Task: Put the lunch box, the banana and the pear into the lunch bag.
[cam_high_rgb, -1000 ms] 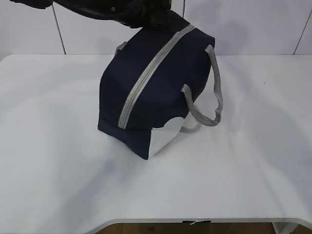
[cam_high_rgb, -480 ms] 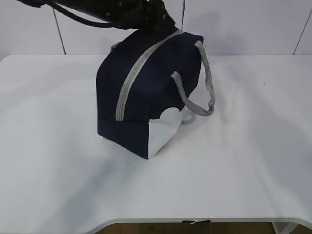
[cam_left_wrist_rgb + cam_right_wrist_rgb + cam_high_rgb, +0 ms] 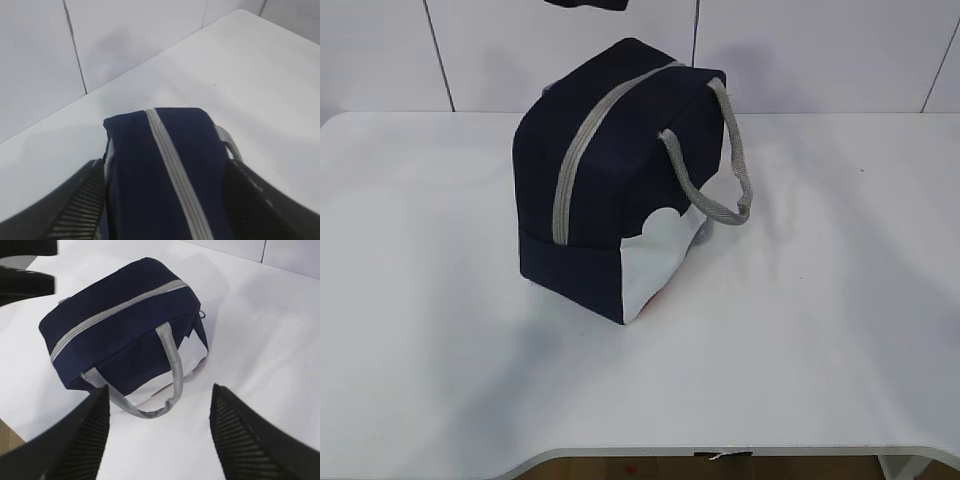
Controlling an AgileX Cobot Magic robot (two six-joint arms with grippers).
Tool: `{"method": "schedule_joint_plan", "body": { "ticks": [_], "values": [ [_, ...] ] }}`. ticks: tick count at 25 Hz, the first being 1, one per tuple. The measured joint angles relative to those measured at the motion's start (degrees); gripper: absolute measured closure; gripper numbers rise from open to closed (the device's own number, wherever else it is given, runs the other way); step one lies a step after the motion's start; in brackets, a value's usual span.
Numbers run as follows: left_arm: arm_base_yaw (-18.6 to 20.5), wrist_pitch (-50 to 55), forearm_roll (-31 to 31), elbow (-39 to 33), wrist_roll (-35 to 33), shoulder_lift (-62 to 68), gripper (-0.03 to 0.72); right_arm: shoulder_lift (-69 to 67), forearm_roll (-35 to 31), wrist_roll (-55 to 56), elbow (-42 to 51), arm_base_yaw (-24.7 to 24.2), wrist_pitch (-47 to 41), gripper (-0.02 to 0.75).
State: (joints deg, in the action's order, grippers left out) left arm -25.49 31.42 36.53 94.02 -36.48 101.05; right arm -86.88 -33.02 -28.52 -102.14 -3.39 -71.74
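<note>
- The lunch bag [image 3: 610,190] stands alone on the white table [image 3: 820,330], a touch toward eleven o'clock of the table's middle in the exterior view, resting flat on its base.
- Its grey zipper [image 3: 588,150] runs along the top, from the near end at seven o'clock up to the far end at one o'clock, and looks closed along its whole length.
- One grey loop handle [image 3: 715,165] droops down the bag's three o'clock side, over the white cloud panel [image 3: 660,250].
- Lunch box, banana and pear: none visible on the table in any view.
- Left gripper [image 3: 165,200], seen from its wrist camera: jaws spread wide, one ribbed finger [image 3: 75,207] at each side of the bag's end, straddling it without clamping; whether the pads touch the fabric is hard to tell.
- In the exterior view only a dark scrap of the left arm [image 3: 585,4] peeks in at twelve o'clock.
- Right gripper [image 3: 160,440]: jaws parted and empty, hovering above the table, the bag [image 3: 120,320] at eleven o'clock of it, well apart.
</note>
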Motion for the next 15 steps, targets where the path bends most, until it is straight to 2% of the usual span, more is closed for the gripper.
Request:
{"method": "schedule_joint_plan", "body": {
  "ticks": [4, 7, 11, 15],
  "values": [
    [0.1, 9.1, -4.4, 0.0, 1.2, -5.7, 0.148, 3.5, 0.2, 2.4, 2.7, 0.0, 0.0, 0.236],
    [0.1, 17.9, -10.3, 0.1, 5.2, -9.9, 0.196, 6.9, 1.7, 4.1, 5.6, 0.0, 0.0, 0.236],
    [0.1, 30.4, -20.3, 0.1, 13.9, -15.1, 0.227, 12.6, 7.4, 7.4, 10.5, 0.0, -0.1, 0.236],
    [0.1, 38.0, -29.7, 0.1, 22.1, -19.7, 0.237, 18.6, 13.4, 12.3, 17.2, 0.0, -0.2, 0.236]
  ]
}}
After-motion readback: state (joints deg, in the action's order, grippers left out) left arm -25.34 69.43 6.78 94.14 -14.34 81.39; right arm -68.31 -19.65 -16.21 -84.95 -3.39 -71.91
